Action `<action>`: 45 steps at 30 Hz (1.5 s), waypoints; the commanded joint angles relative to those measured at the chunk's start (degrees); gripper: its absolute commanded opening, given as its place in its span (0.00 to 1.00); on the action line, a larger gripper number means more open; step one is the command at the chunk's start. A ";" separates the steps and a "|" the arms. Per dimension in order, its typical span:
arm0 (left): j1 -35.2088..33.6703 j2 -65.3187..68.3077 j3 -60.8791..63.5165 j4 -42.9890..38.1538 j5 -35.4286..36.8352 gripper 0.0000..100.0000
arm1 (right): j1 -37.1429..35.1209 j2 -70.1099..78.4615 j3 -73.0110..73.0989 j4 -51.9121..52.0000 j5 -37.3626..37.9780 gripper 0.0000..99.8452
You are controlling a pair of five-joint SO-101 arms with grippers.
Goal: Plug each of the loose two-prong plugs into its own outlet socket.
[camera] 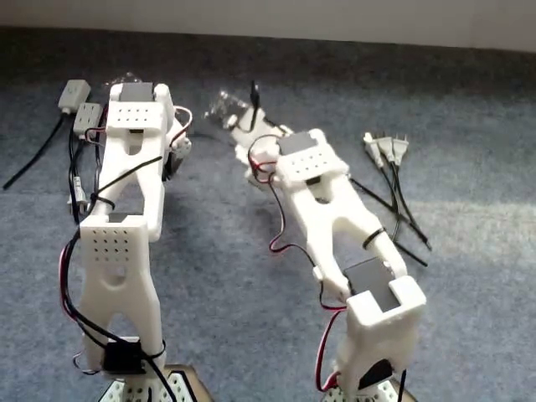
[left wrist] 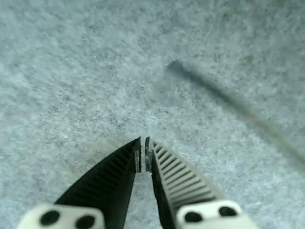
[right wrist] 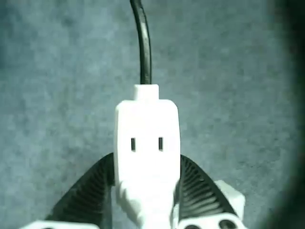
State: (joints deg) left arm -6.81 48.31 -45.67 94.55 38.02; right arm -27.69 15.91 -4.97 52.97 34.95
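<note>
Three plugs [camera: 386, 149] loose; two sockets [camera: 74, 94] lying; right gripper [right wrist: 147, 164] clamps third socket [right wrist: 147, 129]; left gripper [left wrist: 143, 150] closed.

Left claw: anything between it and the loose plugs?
Yes. In the high view the right arm lies across the carpet between the left claw and the loose plugs, with the right claw gripping a socket.

Smooth plastic outlet socket [right wrist: 147, 143]; rough, matt carpet [left wrist: 71, 71].
</note>
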 commanded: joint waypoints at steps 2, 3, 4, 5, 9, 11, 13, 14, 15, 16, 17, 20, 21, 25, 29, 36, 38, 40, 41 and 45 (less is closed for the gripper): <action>-0.48 -0.92 -1.98 0.97 0.70 0.05 | 0.92 -0.40 -8.92 -4.35 -5.63 0.01; -0.48 -0.92 -1.98 0.97 0.70 0.05 | 0.92 0.84 -9.45 -5.41 -6.95 0.01; -0.57 -0.92 -1.98 0.97 0.70 0.05 | 1.19 2.59 -10.33 -6.99 -8.26 0.01; -0.57 -0.92 -1.98 0.97 0.70 0.05 | 1.89 4.70 -11.82 -9.01 -9.67 0.01; -0.57 -0.92 -1.98 0.97 0.70 0.05 | 4.18 16.57 -21.05 -15.08 -14.68 0.02; -0.40 -0.84 -1.98 0.97 0.70 0.05 | 4.70 23.60 -28.70 -16.31 -19.43 0.07; -0.40 -0.84 -1.98 0.97 0.70 0.05 | 5.49 30.81 -37.32 -16.92 -24.88 0.17; -0.40 -0.84 -1.98 0.97 0.70 0.05 | 5.85 34.33 -42.15 -16.75 -26.73 0.21; -0.40 -0.84 -1.98 0.97 0.70 0.05 | 6.02 37.49 -46.73 -15.96 -27.43 0.23; -0.40 -0.84 -1.98 0.97 0.70 0.05 | 6.02 40.22 -51.21 -14.02 -27.43 0.23; -0.31 -0.84 -1.98 0.97 0.70 0.05 | 5.93 42.59 -55.96 -11.65 -27.43 0.23; -0.31 -0.84 -1.98 0.88 0.70 0.05 | 5.23 47.96 -68.97 -4.35 -27.52 0.24; -0.31 -0.84 -1.98 0.88 0.70 0.05 | 4.79 49.27 -73.19 -2.33 -27.43 0.24; -0.31 -0.84 -1.98 0.88 0.70 0.05 | 4.26 51.56 -88.57 6.02 -27.34 0.24; -0.31 -0.75 -1.98 0.88 0.70 0.05 | 4.62 48.92 -97.71 16.75 -27.25 0.24; -0.31 -0.75 -1.98 0.97 0.70 0.05 | 8.22 36.35 -95.52 33.98 -27.25 0.24; -0.31 -0.75 -1.98 0.97 0.70 0.05 | 10.33 32.48 -95.34 37.41 -27.16 0.24; -0.31 -0.75 -1.98 0.97 0.70 0.05 | 12.53 29.49 -94.99 41.63 -24.79 0.24; -0.31 -0.75 -1.98 0.97 0.70 0.05 | 13.67 28.44 -94.99 44.18 -22.42 0.24; -0.22 -0.66 -1.98 0.97 0.62 0.05 | 20.97 27.21 -94.81 48.22 -16.88 0.23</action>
State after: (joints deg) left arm -6.90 48.31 -45.67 94.90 38.02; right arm -12.48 47.21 -94.37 98.33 15.16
